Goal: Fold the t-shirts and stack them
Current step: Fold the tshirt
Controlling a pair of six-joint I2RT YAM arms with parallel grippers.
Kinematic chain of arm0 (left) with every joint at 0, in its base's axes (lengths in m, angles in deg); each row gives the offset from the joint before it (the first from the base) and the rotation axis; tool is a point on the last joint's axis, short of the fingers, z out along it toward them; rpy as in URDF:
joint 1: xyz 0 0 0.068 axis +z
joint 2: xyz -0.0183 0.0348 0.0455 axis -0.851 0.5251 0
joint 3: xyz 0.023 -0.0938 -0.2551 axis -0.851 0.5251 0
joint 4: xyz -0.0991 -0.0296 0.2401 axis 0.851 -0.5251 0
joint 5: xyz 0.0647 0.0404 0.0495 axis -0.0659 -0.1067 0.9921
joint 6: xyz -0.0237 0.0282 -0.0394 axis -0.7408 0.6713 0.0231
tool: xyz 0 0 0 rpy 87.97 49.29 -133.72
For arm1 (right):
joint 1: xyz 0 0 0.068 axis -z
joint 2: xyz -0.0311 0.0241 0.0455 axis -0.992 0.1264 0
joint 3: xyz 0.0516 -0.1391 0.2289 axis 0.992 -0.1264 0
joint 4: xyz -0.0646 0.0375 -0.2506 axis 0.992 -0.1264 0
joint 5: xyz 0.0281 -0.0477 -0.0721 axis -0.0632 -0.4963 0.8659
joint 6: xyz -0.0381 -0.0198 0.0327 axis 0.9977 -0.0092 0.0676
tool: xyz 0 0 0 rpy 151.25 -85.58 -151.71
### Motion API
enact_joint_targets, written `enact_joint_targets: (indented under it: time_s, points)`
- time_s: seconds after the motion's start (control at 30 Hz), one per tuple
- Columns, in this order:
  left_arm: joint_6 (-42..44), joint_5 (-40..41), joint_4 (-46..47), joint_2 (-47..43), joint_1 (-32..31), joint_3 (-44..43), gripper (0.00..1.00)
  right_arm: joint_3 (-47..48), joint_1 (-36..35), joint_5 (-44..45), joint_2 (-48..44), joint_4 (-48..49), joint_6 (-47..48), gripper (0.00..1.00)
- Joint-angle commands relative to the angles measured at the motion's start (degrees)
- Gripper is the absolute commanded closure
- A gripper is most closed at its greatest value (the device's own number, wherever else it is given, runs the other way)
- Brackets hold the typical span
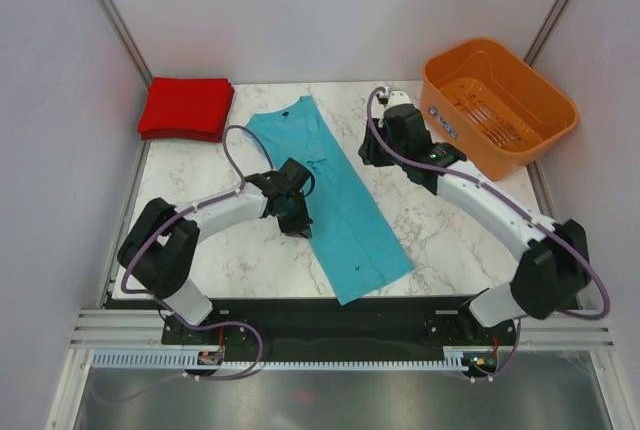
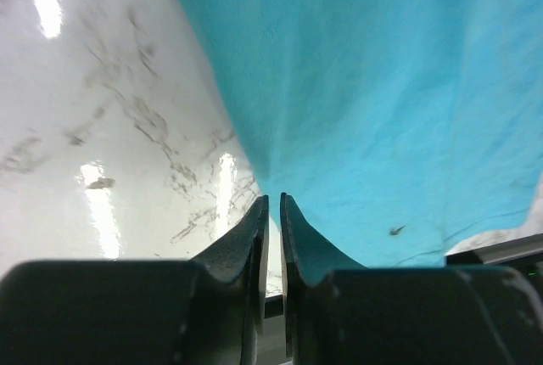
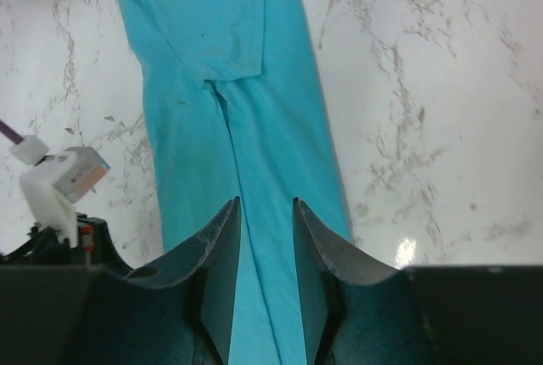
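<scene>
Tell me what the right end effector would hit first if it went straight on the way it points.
Most likely the blue t-shirt: in the wrist view its folded cloth lies directly ahead of the right end effector. How far off is unclear.

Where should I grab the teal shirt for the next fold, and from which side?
Probably the hem end of the teal shirt, pinched at its corners from the near side. It lies flat as a long narrow strip running diagonally away to the collar, so the hem can be carried over toward the collar.
</scene>
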Motion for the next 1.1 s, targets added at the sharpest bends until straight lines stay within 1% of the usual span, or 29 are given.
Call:
enact_joint_targets:
  time_s: [0.0,0.03,0.07,0.1,0.13,0.17,0.2,0.23,0.27,0.3,0.33,0.37,0.4,0.43,0.47,0.5,0.67,0.73,0.77,0.8,0.87,0.97,1.0,1.07]
  points:
    - [4.48,-1.52,-1.15,-4.44,6.72,-5.54,0.80,5.82,0.76,-5.31,7.61,9.99,2.39,0.60]
    - [5.18,-1.62,-1.15,-4.61,8.57,-5.99,0.79,7.92,1.11,-8.02,9.54,11.31,2.39,0.58]
    - [5.80,-1.62,-1.15,-4.01,10.42,-6.52,0.79,9.42,1.64,-9.00,13.48,13.15,2.31,0.57]
    - [7.20,-1.27,-1.15,-3.30,14.01,-7.13,0.79,11.09,1.82,-9.62,15.61,13.61,2.57,0.56]
    - [7.91,-1.18,-1.06,-2.43,15.78,-8.88,0.79,14.93,1.91,-10.06,17.71,13.61,2.92,0.55]
    - [8.61,-1.09,-1.06,-1.29,17.37,-10.03,0.80,16.80,2.17,-10.94,21.83,13.52,3.53,0.55]
    - [10.10,-1.18,-0.97,1.60,19.82,-11.52,0.81,18.56,2.35,-11.29,23.96,13.52,3.80,0.55]
    - [10.90,0.13,-1.06,3.19,20.63,-15.10,0.82,22.14,2.52,-11.99,25.72,13.44,4.06,0.55]
    - [11.78,0.75,-1.06,5.12,21.24,-17.14,0.82,23.66,2.78,-12.87,29.39,13.35,4.32,0.55]
    - [13.35,1.54,-1.06,8.62,21.94,-21.51,0.82,25.24,2.96,-13.40,31.17,13.26,4.94,0.55]
    - [13.89,1.98,-1.06,10.66,22.30,-23.73,0.83,28.21,3.05,-13.84,32.92,13.09,5.29,0.56]
    - [14.15,2.25,-1.06,12.33,22.65,-25.84,0.83,29.55,3.31,-14.11,35.90,12.65,5.64,0.56]
    - [14.24,2.86,-1.06,14.00,23.18,-29.69,0.83,30.60,3.40,-13.94,37.23,12.47,6.17,0.56]
    - [14.24,2.78,-1.06,17.85,23.44,-31.73,0.83,31.75,3.49,-13.24,38.21,12.38,6.17,0.57]
    - [14.24,2.78,-1.06,19.54,23.79,-33.57,0.83,31.58,3.75,-12.45,39.00,12.56,6.17,0.57]
    - [14.42,2.78,-1.15,21.82,24.23,-37.33,0.83,31.49,3.84,-11.74,39.09,12.64,6.26,0.57]
    - [14.60,2.16,-1.15,33.32,25.91,-45.88,0.83,26.49,4.10,-10.51,35.94,14.40,7.75,0.57]
    - [16.00,2.78,-1.15,36.50,26.26,-50.19,0.83,23.69,4.19,-9.89,34.62,15.28,7.93,0.57]
    - [16.79,2.78,-1.15,39.47,26.26,-51.60,0.83,22.89,4.37,-9.80,33.39,15.98,7.84,0.57]
    - [18.10,2.25,-1.32,41.07,26.35,-54.66,0.83,21.14,4.72,-9.80,31.99,16.94,7.23,0.57]
    - [18.38,1.29,-1.32,43.62,26.61,-57.48,0.83,19.29,5.16,-9.89,30.40,18.18,6.62,0.57]
    - [19.08,-1.17,-1.32,48.72,26.79,-64.33,0.82,16.47,5.60,-9.54,26.72,19.23,6.18,0.58]
    - [19.51,-2.92,-1.32,51.17,26.70,-68.36,0.82,15.86,5.69,-9.63,25.92,19.50,6.00,0.58]
    - [19.95,-4.68,-1.24,54.17,26.70,-72.86,0.81,14.01,6.04,-9.71,23.46,19.85,5.56,0.58]
